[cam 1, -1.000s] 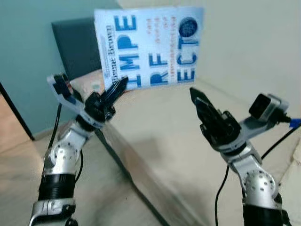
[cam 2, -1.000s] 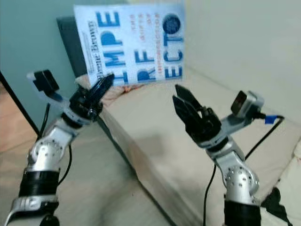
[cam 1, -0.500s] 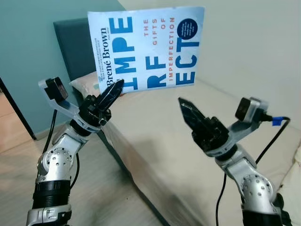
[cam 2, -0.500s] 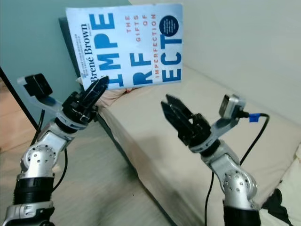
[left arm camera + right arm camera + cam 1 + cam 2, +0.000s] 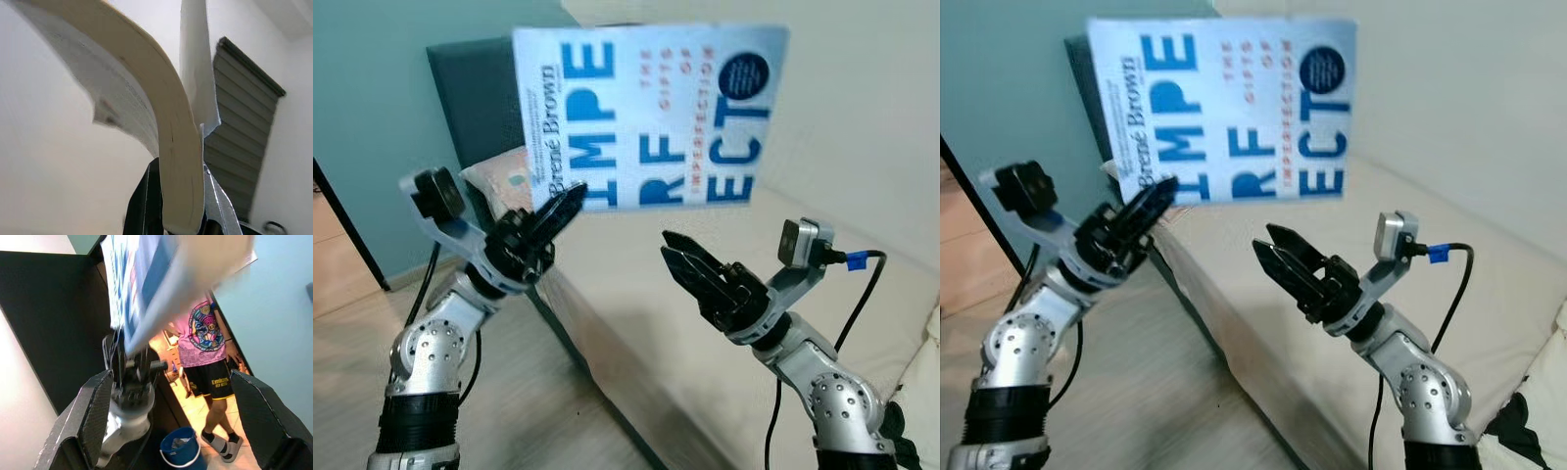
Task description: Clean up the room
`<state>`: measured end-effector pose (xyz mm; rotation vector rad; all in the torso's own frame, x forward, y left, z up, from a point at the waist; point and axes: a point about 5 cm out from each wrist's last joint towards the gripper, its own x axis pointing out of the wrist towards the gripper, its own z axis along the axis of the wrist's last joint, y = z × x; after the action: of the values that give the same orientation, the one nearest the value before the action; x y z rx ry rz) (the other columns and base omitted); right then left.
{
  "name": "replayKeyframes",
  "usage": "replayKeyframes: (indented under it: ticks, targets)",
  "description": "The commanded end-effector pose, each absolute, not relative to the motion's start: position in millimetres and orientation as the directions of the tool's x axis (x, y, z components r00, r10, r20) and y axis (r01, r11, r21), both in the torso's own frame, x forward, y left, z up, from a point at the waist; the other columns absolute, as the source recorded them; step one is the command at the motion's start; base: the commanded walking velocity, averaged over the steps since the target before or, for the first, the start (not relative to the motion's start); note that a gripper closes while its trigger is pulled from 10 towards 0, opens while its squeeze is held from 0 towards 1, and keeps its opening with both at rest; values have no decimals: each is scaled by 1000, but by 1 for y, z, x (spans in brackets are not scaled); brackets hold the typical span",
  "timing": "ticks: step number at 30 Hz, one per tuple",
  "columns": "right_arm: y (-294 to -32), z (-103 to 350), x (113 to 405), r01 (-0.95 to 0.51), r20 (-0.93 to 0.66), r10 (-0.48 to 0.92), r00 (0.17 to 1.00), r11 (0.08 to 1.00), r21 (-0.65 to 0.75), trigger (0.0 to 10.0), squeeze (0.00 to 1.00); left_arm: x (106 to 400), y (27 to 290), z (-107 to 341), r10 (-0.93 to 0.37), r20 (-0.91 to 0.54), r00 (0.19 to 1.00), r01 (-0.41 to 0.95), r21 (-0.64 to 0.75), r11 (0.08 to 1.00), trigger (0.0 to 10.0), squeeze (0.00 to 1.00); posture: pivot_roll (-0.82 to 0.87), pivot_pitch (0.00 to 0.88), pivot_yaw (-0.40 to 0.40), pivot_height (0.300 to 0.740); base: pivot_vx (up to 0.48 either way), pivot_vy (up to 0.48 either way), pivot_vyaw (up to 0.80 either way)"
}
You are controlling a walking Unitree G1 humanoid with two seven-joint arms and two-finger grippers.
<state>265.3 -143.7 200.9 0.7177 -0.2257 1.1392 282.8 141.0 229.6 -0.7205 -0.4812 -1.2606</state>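
A beige bed [image 5: 705, 323] runs along a pale wall toward a dark headboard [image 5: 475, 88] and a patterned pillow [image 5: 504, 181], with teal wall and wooden floor on the robot's left. The left pincer [image 5: 560, 204] is pinching the lower spine corner of a blue-and-white book [image 5: 651, 122] and holds it up in the air above the bed, while the right pincer [image 5: 680, 257] hangs spread just below the book's bottom edge, touching nothing. It looks like a light, floppy paperback whose pages bow and whose cover peels away from that single-corner grip, so I'd steady it with a second hold on the free bottom edge or nearer the spine.
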Motion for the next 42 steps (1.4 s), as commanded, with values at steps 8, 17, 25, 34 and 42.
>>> replayKeyframes:
  ticks: [8, 17, 25, 34, 42]
  targets:
    - [-150, 217, 261, -916, 549, 748, 373, 202, 347, 10000, 0, 275, 140, 215, -752, 610, 249, 965, -221, 140, 10000, 0, 11, 0, -48, 733, 0, 0, 0]
    - [-159, 222, 259, -921, 558, 744, 367, 204, 332, 10000, 0, 274, 153, 203, -804, 527, 277, 958, -220, 186, 10000, 0, 9, 0, -49, 733, 0, 0, 0]
    - [-173, 216, 247, -912, 520, 765, 379, 213, 352, 10000, 0, 275, 171, 204, -833, 472, 290, 956, -185, 229, 10000, 0, 8, 0, -50, 733, 0, 0, 0]
    - [-174, 217, 246, -904, 510, 764, 396, 228, 361, 0, 0, 271, 164, 201, -876, 426, 226, 972, -162, 172, 10000, 0, -1, 0, -46, 733, 0, 0, 0]
    - [-176, 220, 245, -913, 509, 775, 373, 212, 347, 0, 0, 270, 162, 193, -905, 368, 212, 973, -163, 162, 10000, 0, -3, 0, -49, 733, 0, 0, 0]
